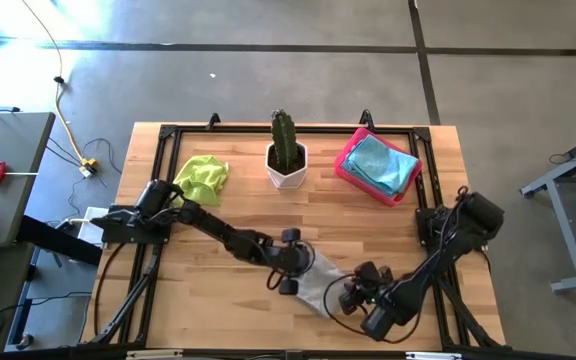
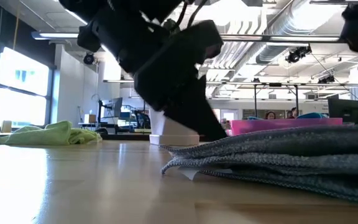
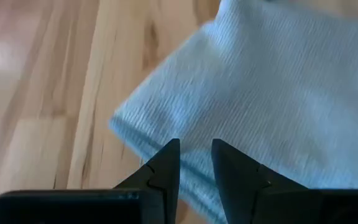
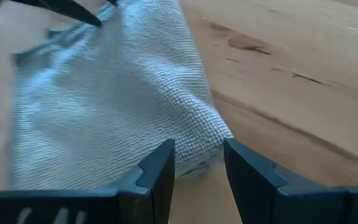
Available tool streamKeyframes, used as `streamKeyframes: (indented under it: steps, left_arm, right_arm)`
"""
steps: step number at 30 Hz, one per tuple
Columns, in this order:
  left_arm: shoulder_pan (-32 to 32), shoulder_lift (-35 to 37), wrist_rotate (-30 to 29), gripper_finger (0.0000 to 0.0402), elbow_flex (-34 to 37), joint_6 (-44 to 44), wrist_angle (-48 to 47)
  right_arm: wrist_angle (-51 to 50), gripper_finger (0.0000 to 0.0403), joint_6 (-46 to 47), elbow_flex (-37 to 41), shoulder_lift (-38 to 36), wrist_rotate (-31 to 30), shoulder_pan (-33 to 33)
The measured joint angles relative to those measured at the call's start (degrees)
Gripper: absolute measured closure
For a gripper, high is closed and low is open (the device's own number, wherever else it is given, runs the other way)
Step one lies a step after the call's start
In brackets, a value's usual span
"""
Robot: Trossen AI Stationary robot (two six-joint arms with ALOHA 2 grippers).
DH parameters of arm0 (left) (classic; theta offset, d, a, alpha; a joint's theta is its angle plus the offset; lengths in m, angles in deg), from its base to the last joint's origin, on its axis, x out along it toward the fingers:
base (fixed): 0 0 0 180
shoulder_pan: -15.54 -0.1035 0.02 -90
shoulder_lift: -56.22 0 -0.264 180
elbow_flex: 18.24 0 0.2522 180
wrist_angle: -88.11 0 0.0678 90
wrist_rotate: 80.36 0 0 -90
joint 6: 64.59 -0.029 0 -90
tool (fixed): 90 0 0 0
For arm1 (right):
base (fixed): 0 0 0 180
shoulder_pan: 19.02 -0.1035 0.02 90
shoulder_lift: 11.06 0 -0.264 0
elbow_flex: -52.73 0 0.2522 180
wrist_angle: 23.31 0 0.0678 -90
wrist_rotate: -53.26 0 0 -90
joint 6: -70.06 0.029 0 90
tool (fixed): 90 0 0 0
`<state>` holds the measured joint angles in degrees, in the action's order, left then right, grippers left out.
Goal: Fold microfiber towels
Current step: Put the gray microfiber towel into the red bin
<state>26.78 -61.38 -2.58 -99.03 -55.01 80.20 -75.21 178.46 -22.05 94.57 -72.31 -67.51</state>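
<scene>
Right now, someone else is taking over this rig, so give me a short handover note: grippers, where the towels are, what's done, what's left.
Left gripper: at the front centre of the table, at the grey towel's left edge; fingers apart, nothing visibly held.
Right gripper: at the same towel's right end, fingers apart at either side of a folded corner, not gripping it.
Grey towel: lying in layers, fold in progress.
Lime green towel: crumpled at the back left, not folded.
Light blue towel: on the pink tray, back right.
A potted cactus stands at the back centre.
Left: finish the grey one, then fold the green.
</scene>
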Motion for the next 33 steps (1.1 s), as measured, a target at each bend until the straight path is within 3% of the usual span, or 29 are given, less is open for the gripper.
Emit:
streamKeyframes:
  steps: [6, 12, 15, 19, 24, 33]
  left_arm:
    - [0.66, 0.0, -0.25, 0.0316, 0.62, 6.36, -5.53]
    - [3.97, 0.5, -2.34, 0.0316, 0.51, 20.58, -9.23]
    - [6.05, 0.35, -3.43, 0.0316, 0.29, 24.58, -8.18]
    - [7.66, 0.17, -5.27, 0.0316, -1.61, 22.53, -8.21]
    - [7.48, 0.17, -5.95, 0.0316, -4.62, 17.27, -8.24]
    - [7.57, 0.2, -2.42, 0.0316, -7.92, 14.02, -12.49]
  right_arm:
    - [-6.02, 0.027, -1.06, 0.0, 2.72, -1.03, 1.83]
    - [-16.31, 0.027, -5.09, 0.02, 2.95, -10.36, 4.64]
    - [-19.77, 0.027, -8.34, 0.02, 2.59, -11.73, 6.42]
    - [-21.46, 0.027, -10.44, 0.02, -0.32, -5.46, 7.34]
    - [-19.02, 0.027, -21.34, 0.02, -6.87, 9.16, 5.98]
    - [-8.6, 0.027, -25.03, 0.01, -10.07, 11.2, 3.8]
